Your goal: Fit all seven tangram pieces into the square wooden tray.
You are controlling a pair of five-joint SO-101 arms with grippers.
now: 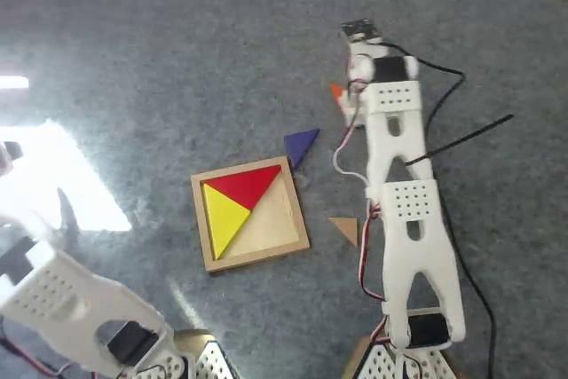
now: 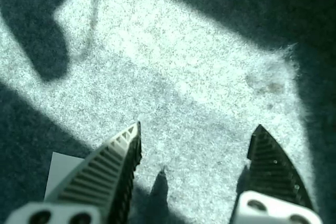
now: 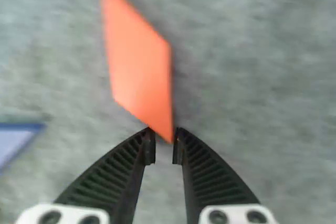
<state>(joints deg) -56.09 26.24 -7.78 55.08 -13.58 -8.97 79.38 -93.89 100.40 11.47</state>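
Orange piece (image 3: 139, 61): right claw (image 3: 163, 136) pinches its corner.

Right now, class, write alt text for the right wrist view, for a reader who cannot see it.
The right pincer pinches one corner of an orange parallelogram, seen against grey carpet. A blue piece lies nearby on the carpet.

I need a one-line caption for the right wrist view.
Right claw closed on one corner of the flat orange parallelogram piece, grey carpet behind.
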